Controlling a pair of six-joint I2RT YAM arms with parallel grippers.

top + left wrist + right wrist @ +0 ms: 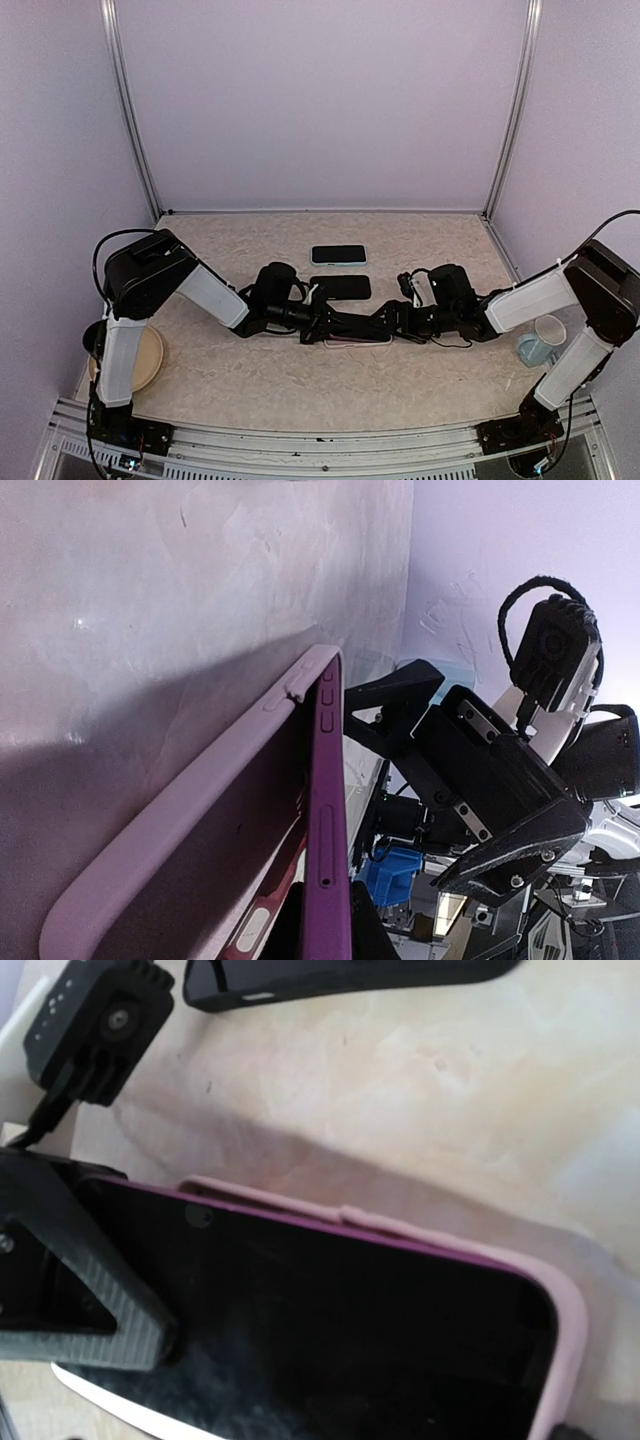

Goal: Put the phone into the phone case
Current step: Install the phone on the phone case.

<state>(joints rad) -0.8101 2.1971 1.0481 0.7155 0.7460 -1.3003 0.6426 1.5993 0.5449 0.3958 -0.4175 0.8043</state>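
The phone case [565, 1330] lies on the table [250, 400], with the phone held tilted and one end raised out of it, midway between the two arms. The dark glass faces up, and the pale pink rim wraps the far long edge and one corner. From the left wrist we see the phone's purple side, buttons and all, standing proud of the case's lip, so we judge that edge is not fully seated. We expect the phone to be stiff, fairly dense and slick on its glass. The case looks soft and rubbery, light, with a lip that should flex outward and snap back. We would press flat on the glass near the corners and work along the raised edge. We would steady the case by its rim and keep off the buttons. The left gripper [318, 322] has its jaws closed at one end of the phone, with one finger [90, 1300] lying over the screen. The other finger sits beneath, so it is a true pinch. The right gripper [398, 322] is spread wide at the opposite end, grasping nothing we can see. The top view hides most of the pair under both grippers. The near long edge is cut off in the right wrist view, and the left wrist view shows only the tips of its own fingers.
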